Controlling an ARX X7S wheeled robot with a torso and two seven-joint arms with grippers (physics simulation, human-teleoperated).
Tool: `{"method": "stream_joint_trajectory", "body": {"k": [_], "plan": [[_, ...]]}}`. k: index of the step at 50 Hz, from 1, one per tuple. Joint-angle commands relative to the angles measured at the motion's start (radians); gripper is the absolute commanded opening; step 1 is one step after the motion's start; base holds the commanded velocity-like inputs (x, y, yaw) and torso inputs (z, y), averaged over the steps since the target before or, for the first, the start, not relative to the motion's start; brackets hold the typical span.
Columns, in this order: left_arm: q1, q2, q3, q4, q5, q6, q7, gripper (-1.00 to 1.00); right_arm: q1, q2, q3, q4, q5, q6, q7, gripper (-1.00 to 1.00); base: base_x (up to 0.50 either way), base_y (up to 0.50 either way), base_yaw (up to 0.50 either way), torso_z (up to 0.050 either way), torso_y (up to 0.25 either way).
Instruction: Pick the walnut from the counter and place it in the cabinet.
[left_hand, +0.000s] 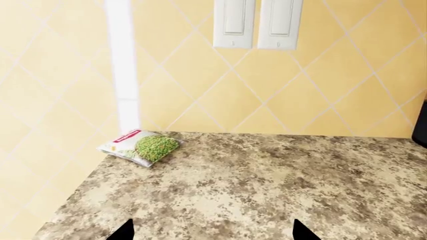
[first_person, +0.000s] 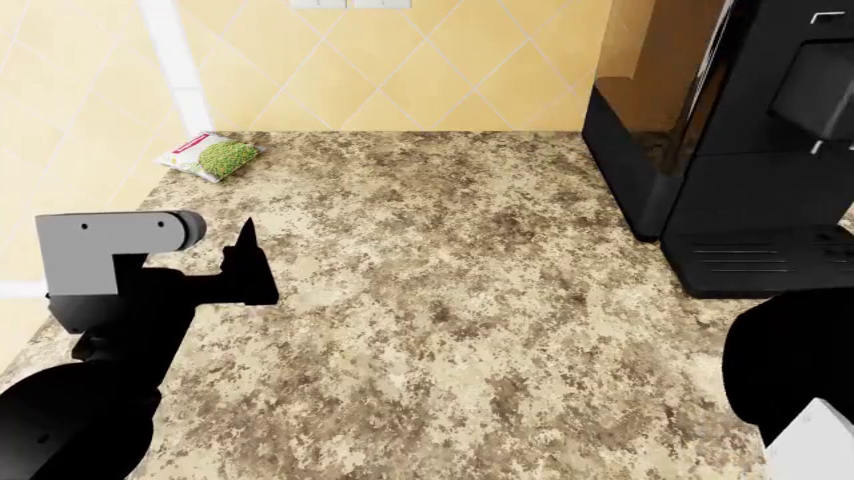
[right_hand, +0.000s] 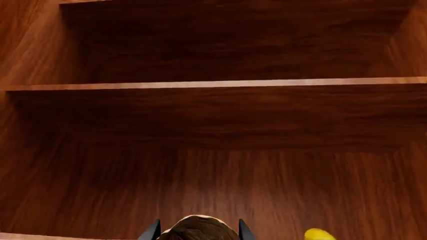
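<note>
In the right wrist view the walnut (right_hand: 199, 228), brown and wrinkled, sits between the two dark fingertips of my right gripper (right_hand: 199, 232), which is shut on it. It is held in front of the dark wooden cabinet (right_hand: 213, 85), whose shelves fill that view. My left gripper (left_hand: 212, 231) stands open over the speckled granite counter (left_hand: 267, 185), with nothing between its tips. From the head camera the left gripper (first_person: 247, 262) hangs above the counter's (first_person: 441, 300) left part. Only a dark part of the right arm (first_person: 794, 360) shows at the lower right there.
A white packet of green peas (first_person: 210, 156) lies at the counter's back left corner by the yellow tiled wall. A black coffee machine (first_person: 727, 140) stands at the right. White wall switches (left_hand: 257, 22) sit above the counter. A small yellow object (right_hand: 319, 235) lies on the cabinet floor.
</note>
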Motion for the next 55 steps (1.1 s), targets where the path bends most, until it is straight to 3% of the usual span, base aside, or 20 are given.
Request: {"method": "stream_joint_trajectory", "body": {"k": [1, 27, 55], "plan": [[-0.007, -0.003, 0.006, -0.001, -0.005, -0.002, -0.004, 1.00, 0.075, 0.011, -0.046, 0.070, -0.062, -0.057, -0.041, -1.00, 0.00, 0.00, 0.00, 0.000, 0.000], [-0.022, -0.013, 0.025, -0.013, -0.007, 0.001, -0.012, 1.00, 0.217, 0.051, -0.175, 0.302, -0.257, -0.266, -0.187, -1.00, 0.00, 0.00, 0.00, 0.000, 0.000], [-0.027, -0.020, 0.035, -0.031, -0.010, 0.013, -0.016, 1.00, 0.446, -0.011, -0.281, 0.901, -0.397, -0.464, -0.417, -1.00, 0.00, 0.00, 0.00, 0.000, 0.000]]}}
